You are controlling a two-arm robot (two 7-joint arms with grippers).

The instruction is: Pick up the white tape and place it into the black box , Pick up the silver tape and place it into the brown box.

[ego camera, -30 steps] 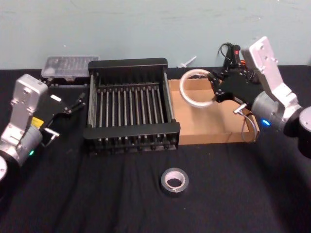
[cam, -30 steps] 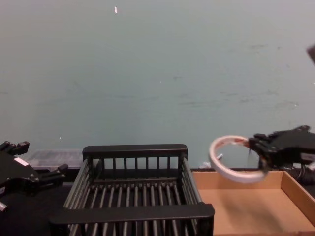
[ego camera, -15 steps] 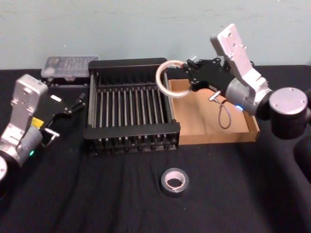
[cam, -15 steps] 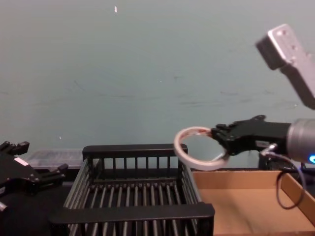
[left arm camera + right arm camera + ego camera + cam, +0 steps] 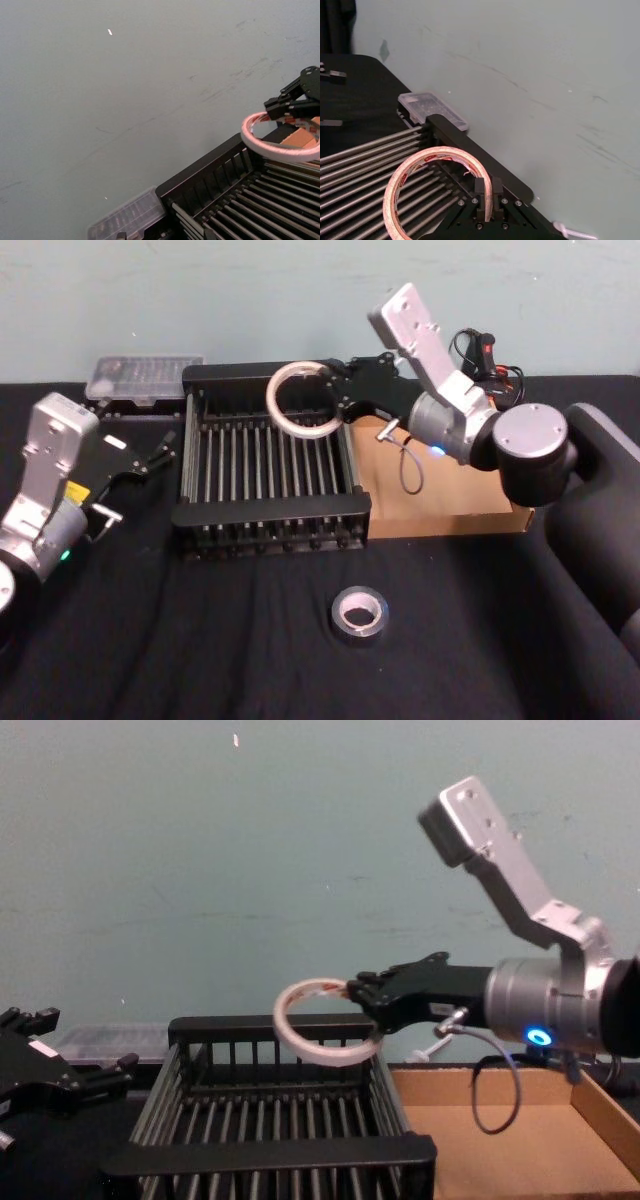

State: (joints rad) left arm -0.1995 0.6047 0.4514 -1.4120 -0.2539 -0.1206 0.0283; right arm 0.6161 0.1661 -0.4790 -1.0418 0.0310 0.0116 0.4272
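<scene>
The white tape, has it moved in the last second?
Yes. Held by the right gripper, the white tape has travelled toward the robot's left, from above the brown box to above the black box.

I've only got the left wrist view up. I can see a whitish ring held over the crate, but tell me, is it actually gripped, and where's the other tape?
Observer: Yes. In the right wrist view, the right gripper is shut on the white tape, fingers pinching the ring's edge.
Operator: Is it above the black box or off to one side?
Observer: The head view shows it held above the black box, toward the back right part.
Operator: And the other tape?
Observer: The silver tape lies flat on the black tablecloth, in front of the black box.
Operator: Left arm busy?
Observer: No, the left gripper sits open, left of the black box, holding nothing.
</scene>
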